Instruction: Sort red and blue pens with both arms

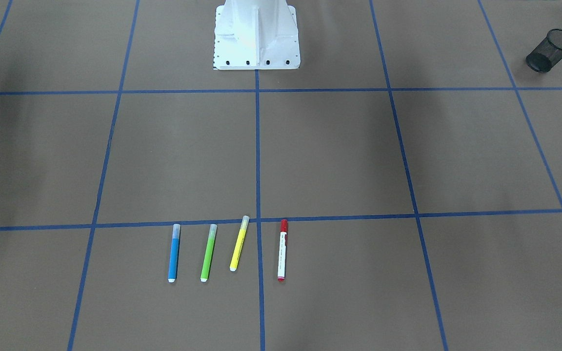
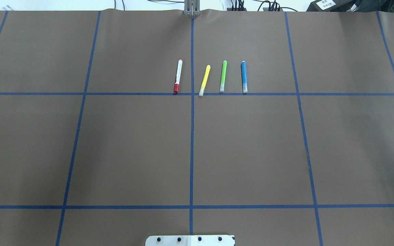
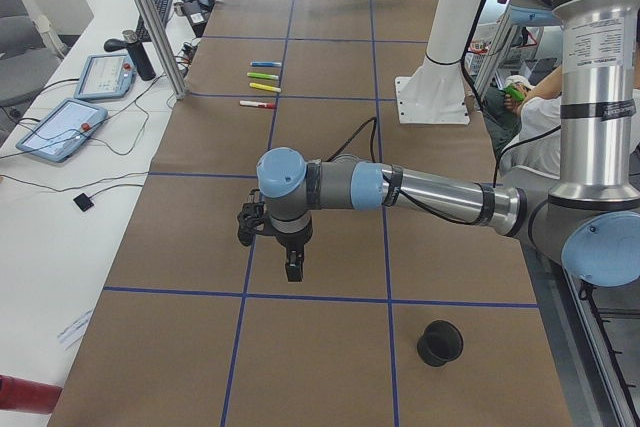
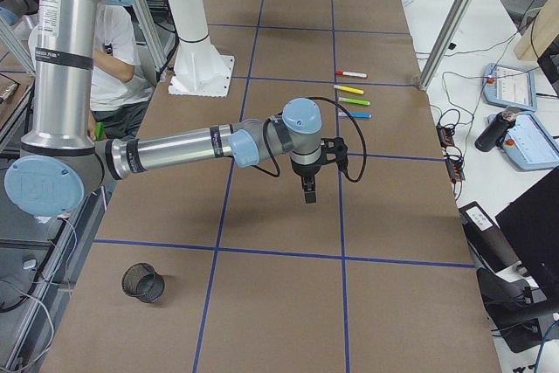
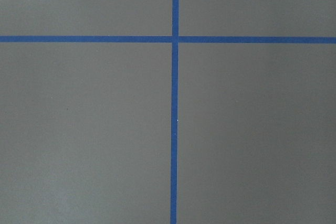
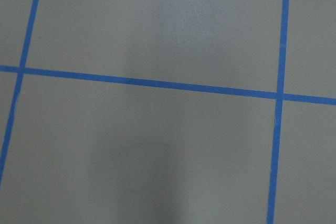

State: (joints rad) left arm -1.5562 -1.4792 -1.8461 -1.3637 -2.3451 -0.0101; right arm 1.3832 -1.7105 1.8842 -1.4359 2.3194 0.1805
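A red-capped white marker and a blue highlighter lie at the two ends of a row of pens on the far side of the table. The marker and the highlighter also show in the front view. Neither arm touches them. My left gripper hangs over the brown table well short of the row, seen only in the exterior left view. The exterior right view has my right gripper, likewise hanging apart from the pens. I cannot tell whether either is open or shut. Both wrist views hold only table and blue tape.
A green highlighter and a yellow highlighter lie between the two pens. One black mesh cup stands towards my left end, another towards my right end. The white robot base stands mid-table. A person sits behind it.
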